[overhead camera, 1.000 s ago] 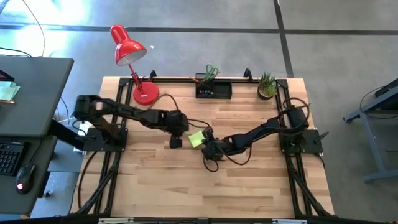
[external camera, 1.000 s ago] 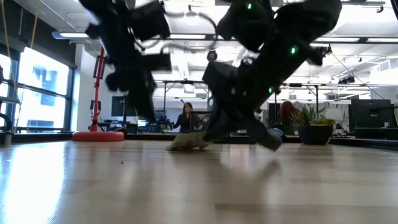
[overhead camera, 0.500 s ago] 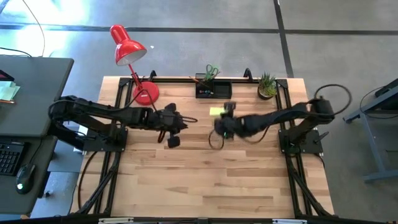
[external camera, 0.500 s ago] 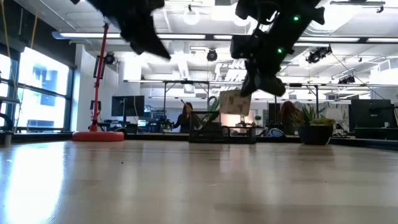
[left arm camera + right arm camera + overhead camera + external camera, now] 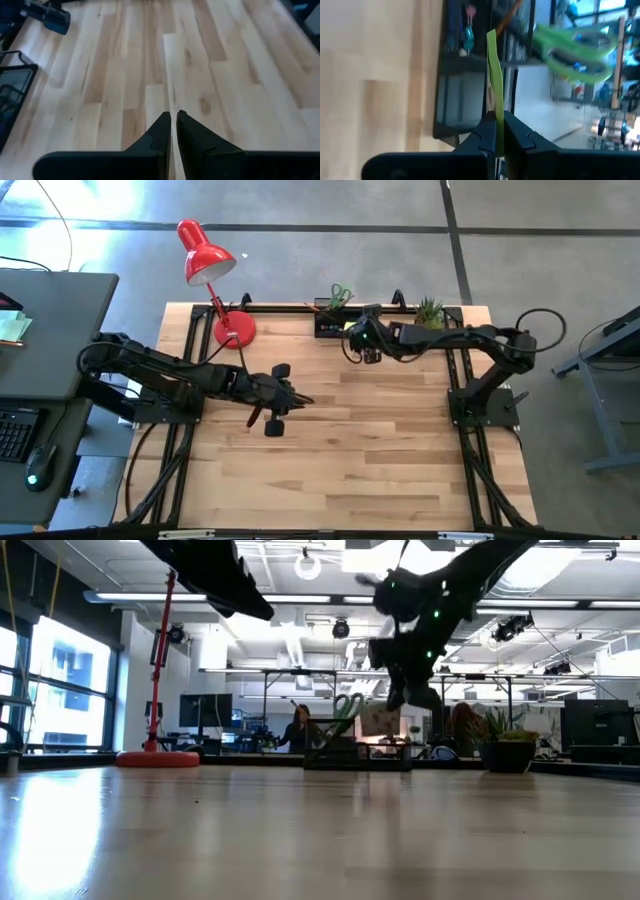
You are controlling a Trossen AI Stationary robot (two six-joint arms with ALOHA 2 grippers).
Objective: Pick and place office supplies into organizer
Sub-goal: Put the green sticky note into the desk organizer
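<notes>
right jaws clamp sticky-note pad (image 5: 495, 85) edge-on, pointing at organizer (image 5: 470, 95).

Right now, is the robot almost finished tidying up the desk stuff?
Nearly, it seems. The green scissors already stand in the black organizer at the table's far edge. The right gripper is pinching the lime sticky-note pad edge-on just in front of the organizer; it is not dropped in yet. The left gripper hangs shut and empty over bare wood. No other loose supplies show on the table.

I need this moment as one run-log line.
right gripper: shut on sticky pad, above organizer | left gripper: shut, empty, mid-table | scissors: in organizer
</notes>
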